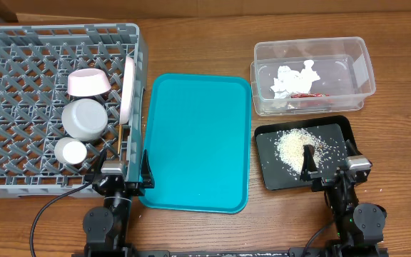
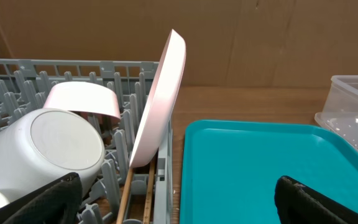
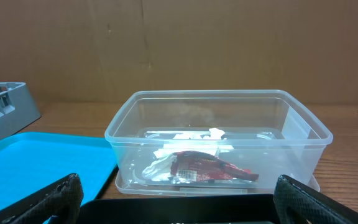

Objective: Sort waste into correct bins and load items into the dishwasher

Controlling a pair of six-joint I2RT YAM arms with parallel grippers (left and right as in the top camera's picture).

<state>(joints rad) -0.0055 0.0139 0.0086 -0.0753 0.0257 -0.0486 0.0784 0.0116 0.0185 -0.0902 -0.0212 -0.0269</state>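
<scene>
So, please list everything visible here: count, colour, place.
dish rack: one, grey, table's left
bowls: two, pinkish and whitish, in rack
cup: one, white, in rack
plate: one, white, on edge in rack
chopsticks: two, wooden, beside plate
serving tray: one, teal, centre
tub: one, clear, far right
napkin: one, white, in tub
wrapper: one, red-and-white, in tub
black tray: one, near right
rice: loose grains, white, on black tray
table: one, brown wood
left end effector: one, black, open, near rack
right end effector: one, black, open, near black tray
</scene>
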